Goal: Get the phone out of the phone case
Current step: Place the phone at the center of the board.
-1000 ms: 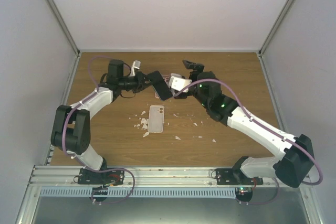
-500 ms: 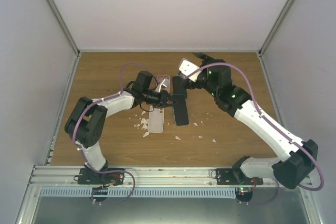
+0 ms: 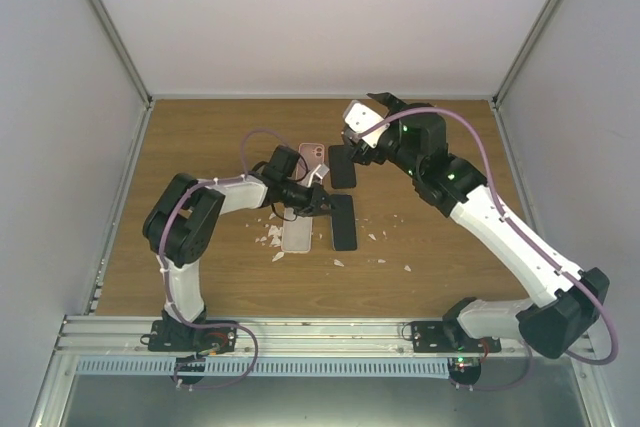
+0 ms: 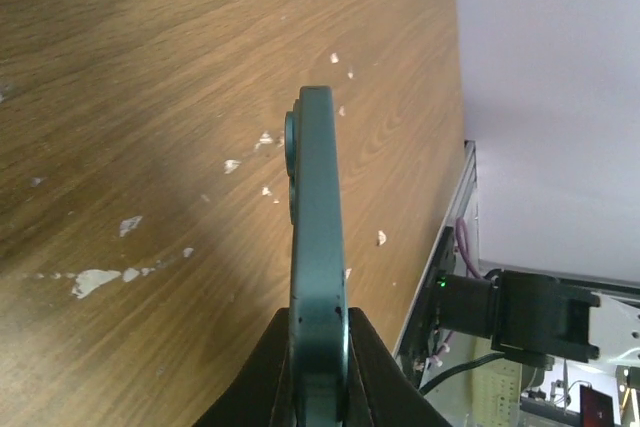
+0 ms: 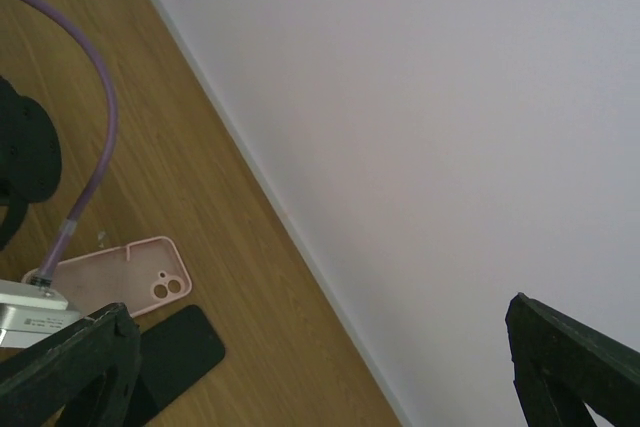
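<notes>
My left gripper (image 3: 322, 203) is shut on the end of a dark teal phone (image 3: 344, 223), which has no case on it and is held low over the table, right of a clear case (image 3: 297, 235). In the left wrist view the phone (image 4: 318, 237) shows edge-on between my fingers (image 4: 372, 367). An empty pink case (image 3: 311, 155) lies further back, with a black phone (image 3: 342, 165) beside it. My right gripper (image 3: 372, 107) is open and empty, raised near the back wall. Its wrist view (image 5: 320, 347) shows the pink case (image 5: 120, 277) and the black phone (image 5: 175, 347).
White crumbs (image 3: 270, 237) are scattered around the clear case and to the right (image 3: 406, 269). White walls enclose the wooden table (image 3: 229, 262) at the back and sides. A metal rail (image 3: 320, 332) runs along the near edge.
My left arm has swung forward and right, bringing the teal phone down beside the clear case. My right gripper has drawn back toward the far wall, empty.
</notes>
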`<control>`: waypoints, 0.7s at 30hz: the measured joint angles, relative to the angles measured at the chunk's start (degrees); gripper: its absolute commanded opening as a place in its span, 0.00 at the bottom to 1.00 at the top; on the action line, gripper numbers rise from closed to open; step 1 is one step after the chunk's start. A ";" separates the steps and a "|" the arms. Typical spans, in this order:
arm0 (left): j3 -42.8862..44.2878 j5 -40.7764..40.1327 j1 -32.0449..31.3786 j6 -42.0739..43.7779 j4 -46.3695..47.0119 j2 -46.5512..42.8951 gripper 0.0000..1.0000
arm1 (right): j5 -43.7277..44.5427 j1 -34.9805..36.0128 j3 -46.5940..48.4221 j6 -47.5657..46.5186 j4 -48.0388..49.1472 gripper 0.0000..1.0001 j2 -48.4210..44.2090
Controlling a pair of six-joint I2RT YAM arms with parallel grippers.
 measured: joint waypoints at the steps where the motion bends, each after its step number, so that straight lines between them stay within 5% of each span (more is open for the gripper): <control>1: 0.26 -0.11 -0.11 0.20 -0.35 0.66 0.00 | -0.15 -0.02 0.02 0.11 -0.20 1.00 0.15; 21: 3.39 -5.05 -1.42 1.95 -2.91 3.74 0.17 | -1.05 -0.02 1.99 1.09 -1.68 1.00 0.76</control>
